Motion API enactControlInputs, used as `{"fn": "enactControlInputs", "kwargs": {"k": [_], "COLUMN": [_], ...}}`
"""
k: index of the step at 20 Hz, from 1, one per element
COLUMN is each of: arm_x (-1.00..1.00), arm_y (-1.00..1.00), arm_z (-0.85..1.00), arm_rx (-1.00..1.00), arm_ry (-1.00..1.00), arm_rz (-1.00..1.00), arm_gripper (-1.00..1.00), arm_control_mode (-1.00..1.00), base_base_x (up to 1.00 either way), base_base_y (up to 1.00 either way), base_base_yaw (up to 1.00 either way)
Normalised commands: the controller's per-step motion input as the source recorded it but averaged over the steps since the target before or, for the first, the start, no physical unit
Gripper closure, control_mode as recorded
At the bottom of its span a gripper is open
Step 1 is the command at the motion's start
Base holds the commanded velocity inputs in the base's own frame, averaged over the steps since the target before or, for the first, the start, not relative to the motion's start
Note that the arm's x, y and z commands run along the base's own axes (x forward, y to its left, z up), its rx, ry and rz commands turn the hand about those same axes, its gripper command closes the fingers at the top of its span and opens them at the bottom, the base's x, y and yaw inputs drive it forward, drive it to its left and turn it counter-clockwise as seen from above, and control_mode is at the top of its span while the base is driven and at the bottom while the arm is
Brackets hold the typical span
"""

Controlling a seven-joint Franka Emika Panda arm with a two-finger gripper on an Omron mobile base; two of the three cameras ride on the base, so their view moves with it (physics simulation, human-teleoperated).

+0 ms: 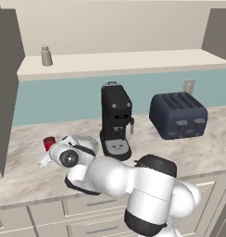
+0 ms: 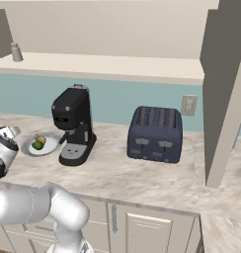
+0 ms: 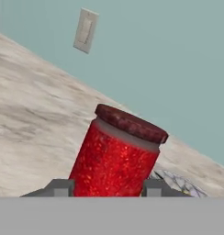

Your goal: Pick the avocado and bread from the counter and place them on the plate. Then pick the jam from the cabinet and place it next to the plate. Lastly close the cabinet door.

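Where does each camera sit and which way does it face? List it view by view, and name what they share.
Left base view: behind the arm to its left, facing forward and down at the counter; white arm at lower right, jam beside it.
Right base view: behind to its right, facing the coffee machine, toaster and plate; arm at lower left.
Hand view: on the hand, looking along the gripper, shut on the jam.
Shared: both base views show coffee machine, toaster, shaker; the jam shows in left base and hand views.
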Motion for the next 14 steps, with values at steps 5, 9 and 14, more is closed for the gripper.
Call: {"fn": "enactControlInputs", "kwargs": {"k": [5,9,14], "arm_x": [0.02,0.0,0.0], "arm_y": [0.0,0.0,0.16], "arm_z": [-0.17,0.07,0.6], "arm_rx": [0.0,0.0,0.01], "arm_ry": [-0.01,-0.01,0.0], "arm_rz": [0.0,0.0,-0.02], "arm_gripper": [-1.0,-1.0,-1.0], "arm_control_mode": [-1.0,-1.0,-1.0], "base_base_x": [0.0,0.0,0.0], "base_base_y": [0.0,0.0,0.0], "base_base_yaw": [0.0,0.0,0.0]}}
